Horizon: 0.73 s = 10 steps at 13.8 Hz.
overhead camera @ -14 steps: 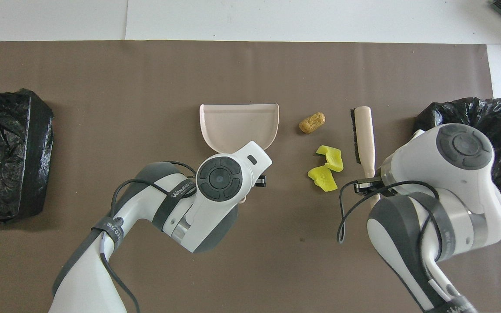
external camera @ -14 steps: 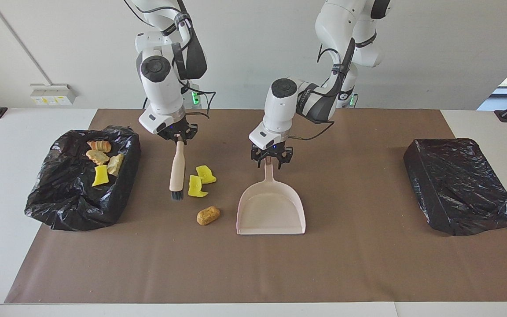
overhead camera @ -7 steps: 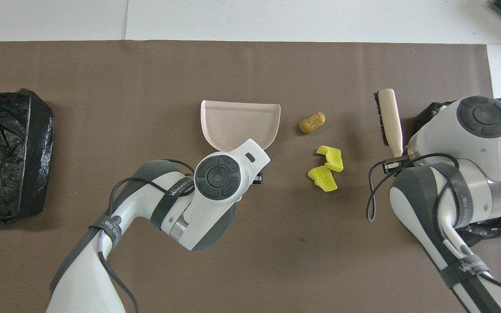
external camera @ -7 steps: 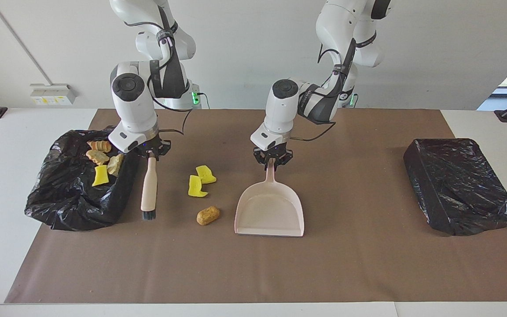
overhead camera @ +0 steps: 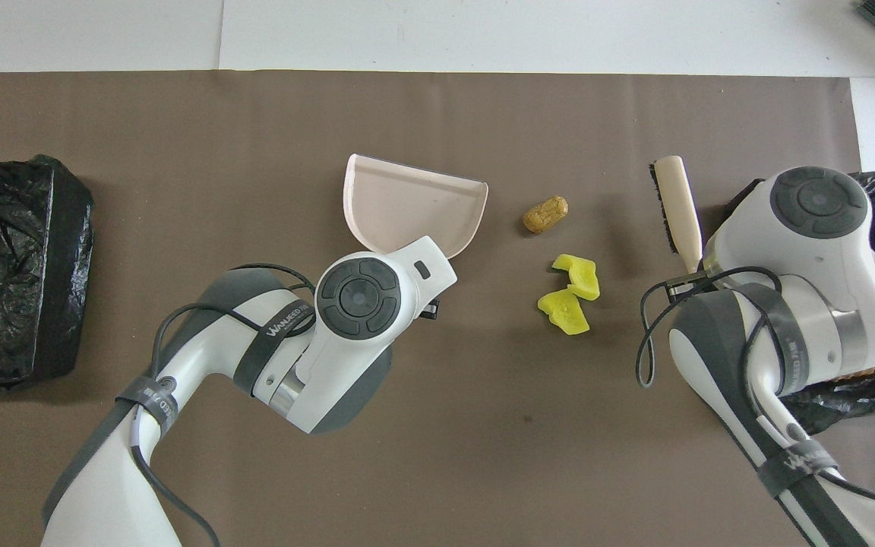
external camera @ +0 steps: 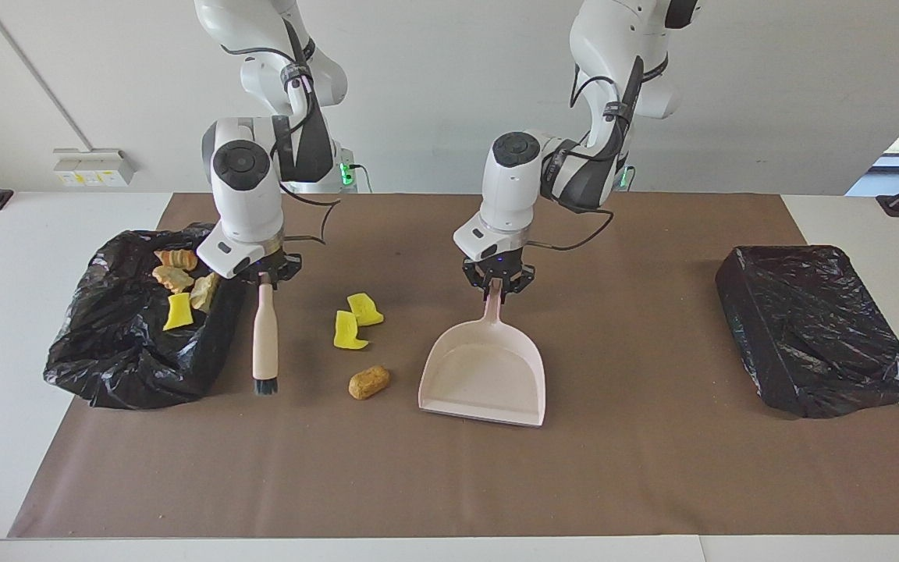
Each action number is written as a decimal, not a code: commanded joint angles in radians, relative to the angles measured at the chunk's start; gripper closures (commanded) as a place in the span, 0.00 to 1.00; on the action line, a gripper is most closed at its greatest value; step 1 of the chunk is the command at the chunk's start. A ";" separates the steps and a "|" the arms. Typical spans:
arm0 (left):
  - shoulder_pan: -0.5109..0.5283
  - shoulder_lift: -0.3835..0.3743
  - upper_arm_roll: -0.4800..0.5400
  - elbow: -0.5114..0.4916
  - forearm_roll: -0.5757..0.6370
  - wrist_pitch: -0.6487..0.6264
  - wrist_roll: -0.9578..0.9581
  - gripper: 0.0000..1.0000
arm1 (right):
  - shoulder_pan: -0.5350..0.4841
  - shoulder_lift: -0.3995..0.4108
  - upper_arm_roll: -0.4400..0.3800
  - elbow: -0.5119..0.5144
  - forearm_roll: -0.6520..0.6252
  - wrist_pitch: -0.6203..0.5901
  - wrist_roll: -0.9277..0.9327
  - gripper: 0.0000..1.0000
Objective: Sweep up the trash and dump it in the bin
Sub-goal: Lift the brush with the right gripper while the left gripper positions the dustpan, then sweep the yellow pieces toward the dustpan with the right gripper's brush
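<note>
Grey "WANUEED" sleeve lettering marks both arms: left pincer (external camera: 497, 285) clamps dustpan (external camera: 485, 375), right pincer (external camera: 264, 275) clamps brush (external camera: 265, 343).

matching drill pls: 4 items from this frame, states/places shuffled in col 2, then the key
1. dustpan
2. brush
3. golden-brown lump
4. pale beige lumps

A. held by its handle in the right gripper, beside the open bag
B. loose on the brown mat, between brush and dustpan
C. inside the open black bin bag
D. held by its handle in the left gripper

Pairs: 1-D, 2-A, 3-B, 4-C
</note>
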 commanded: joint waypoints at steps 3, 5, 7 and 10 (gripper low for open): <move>0.056 -0.071 -0.002 -0.005 0.019 -0.128 0.279 0.98 | -0.004 0.005 0.009 0.022 -0.010 -0.043 -0.003 1.00; 0.082 -0.071 -0.002 -0.008 0.019 -0.133 0.387 0.98 | -0.004 0.008 0.009 0.028 -0.007 -0.043 -0.004 1.00; 0.105 -0.071 -0.004 -0.014 0.019 -0.134 0.486 0.98 | -0.004 0.006 0.009 0.025 -0.004 -0.046 -0.004 1.00; 0.150 -0.071 -0.002 -0.021 0.019 -0.149 0.761 1.00 | 0.016 0.000 0.015 0.020 0.013 -0.077 -0.003 1.00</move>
